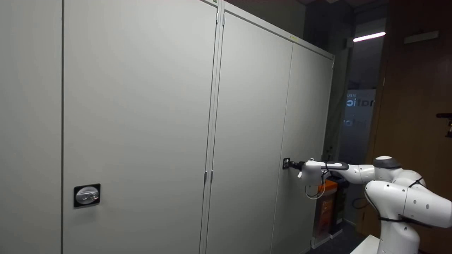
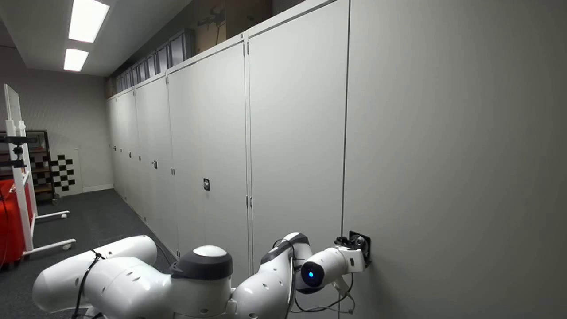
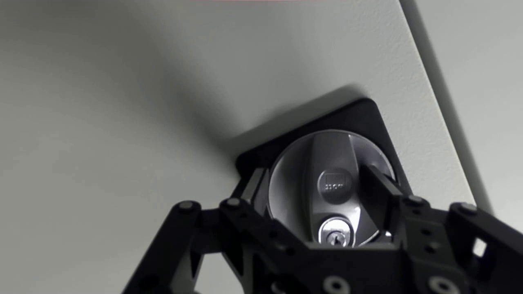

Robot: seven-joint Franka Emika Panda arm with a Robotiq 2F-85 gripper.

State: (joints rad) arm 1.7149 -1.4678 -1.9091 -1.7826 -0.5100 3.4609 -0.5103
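My pincer point(image 3: 318, 174) is spread astride raised ridge point(image 3: 335, 163) of keyed cabinet knob point(image 3: 329, 188); likely stiff, slick; best pinched across ridge.

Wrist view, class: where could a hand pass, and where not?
Likely free: the door above and left of the plate; the next door past the seam. Crowded: the knob, at the open pincer; tight between plate and seam.
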